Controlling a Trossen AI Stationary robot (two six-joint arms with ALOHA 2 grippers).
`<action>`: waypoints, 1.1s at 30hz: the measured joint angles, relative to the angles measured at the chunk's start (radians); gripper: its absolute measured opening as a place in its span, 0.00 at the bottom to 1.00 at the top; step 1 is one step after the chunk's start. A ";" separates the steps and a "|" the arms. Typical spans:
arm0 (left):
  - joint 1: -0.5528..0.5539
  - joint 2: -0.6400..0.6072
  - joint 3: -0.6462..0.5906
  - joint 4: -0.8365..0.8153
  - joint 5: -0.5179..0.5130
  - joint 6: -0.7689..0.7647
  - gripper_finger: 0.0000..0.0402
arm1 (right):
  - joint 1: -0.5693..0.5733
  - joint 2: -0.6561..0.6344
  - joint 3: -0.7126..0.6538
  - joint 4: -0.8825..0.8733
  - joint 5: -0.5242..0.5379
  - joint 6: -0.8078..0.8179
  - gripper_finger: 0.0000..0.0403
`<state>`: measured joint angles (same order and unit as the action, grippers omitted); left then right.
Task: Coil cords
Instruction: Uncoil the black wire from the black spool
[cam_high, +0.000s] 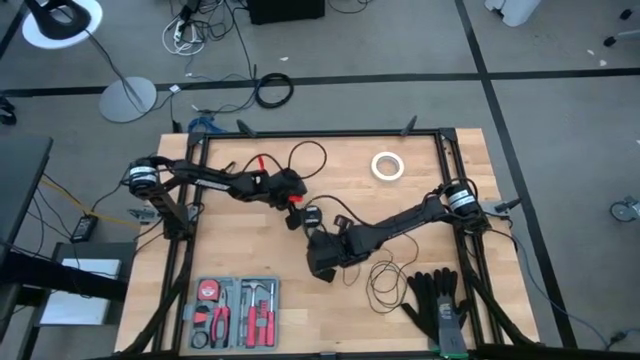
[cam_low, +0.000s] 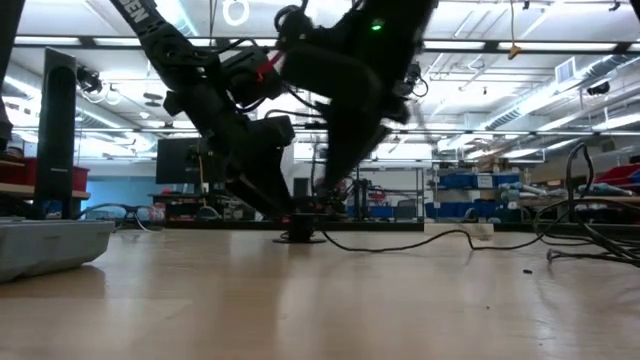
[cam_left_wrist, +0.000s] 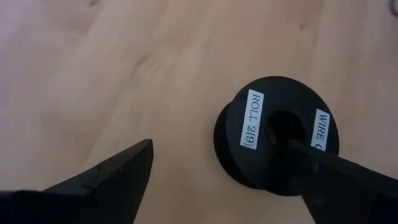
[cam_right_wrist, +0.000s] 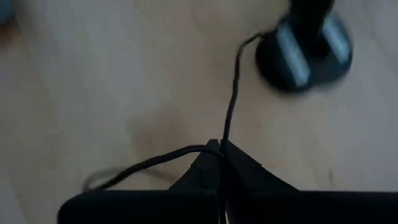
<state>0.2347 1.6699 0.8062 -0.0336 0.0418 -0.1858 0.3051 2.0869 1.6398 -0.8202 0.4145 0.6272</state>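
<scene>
- The right tool (cam_right_wrist: 221, 155) is clenched on the thin black cord (cam_right_wrist: 231, 109), pinching it at the very tips where the strand bends over them, just near-right of the spool at the middle of the surface.
- The left tool (cam_left_wrist: 217, 180) is released, its fingers (cam_left_wrist: 112, 174) spread wide either side of the small round black plastic spool (cam_left_wrist: 278, 144); one finger lies across the spool's hole, and I cannot tell whether it touches.
- The spool sits flat on the pale wooden surface (cam_left_wrist: 93, 74), white labels up; the cord runs from it to the right tool, then trails in loose loops (cam_high: 385, 280) toward the near right.
- The cord looks very light, limp and springy, so it will likely slip unless pinched hard; the spool looks light, rigid and smooth, best taken across its rim.
- The left arm (cam_high: 215, 180) reaches in from the left edge, wrist bent down over the spool.
- The right arm (cam_high: 400, 220) stretches from the right edge toward the middle, wrist low.
</scene>
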 joint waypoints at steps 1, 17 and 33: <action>0.010 -0.009 0.000 -0.014 -0.001 0.006 0.91 | 0.013 0.000 0.000 -0.031 0.000 0.029 0.00; 0.107 -0.080 -0.016 -0.199 -0.086 0.072 0.91 | 0.349 -0.001 0.000 -0.576 -0.063 0.736 0.00; -0.030 -0.004 0.041 0.165 0.053 -0.041 0.91 | 0.247 -0.002 -0.182 0.009 0.091 0.475 0.00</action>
<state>0.2051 1.6656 0.8477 0.1317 0.0944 -0.2268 0.5523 2.0850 1.4579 -0.8110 0.5059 1.1025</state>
